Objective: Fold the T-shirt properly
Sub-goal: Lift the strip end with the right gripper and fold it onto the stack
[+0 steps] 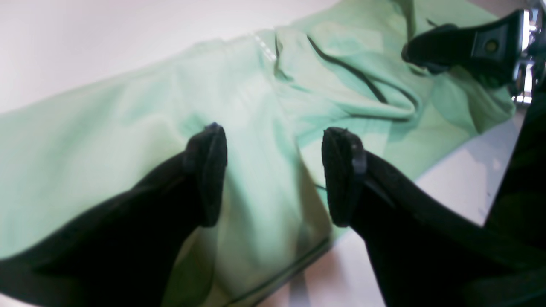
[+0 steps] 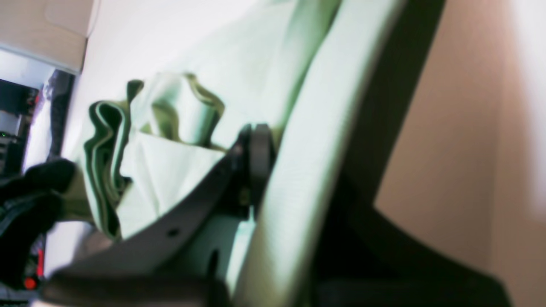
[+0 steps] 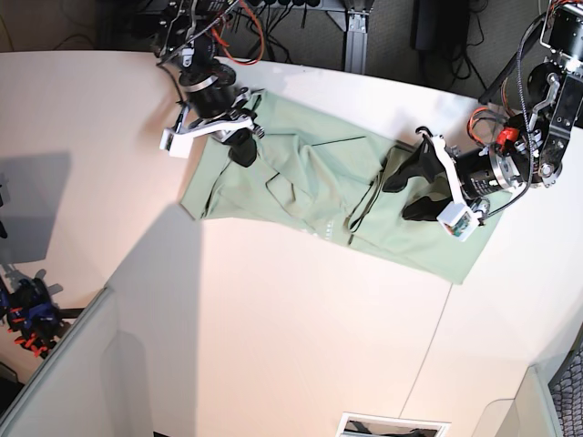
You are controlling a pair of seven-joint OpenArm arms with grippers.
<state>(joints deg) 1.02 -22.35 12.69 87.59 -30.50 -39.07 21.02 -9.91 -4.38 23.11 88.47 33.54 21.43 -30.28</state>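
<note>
Two grippers on T-shirt (image 3: 310, 187), rumpled on table (image 3: 273, 346). My right gripper (image 2: 251, 166) pinches cloth edge. My left gripper (image 1: 273, 175) spread wide above cloth. I should pinch there, then lift both together.

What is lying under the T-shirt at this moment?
The T-shirt lies on the pale table, bare all around it. The left pincer stands open above it; the right pincer pinches its edge. Anything beneath the cloth is covered.
</note>
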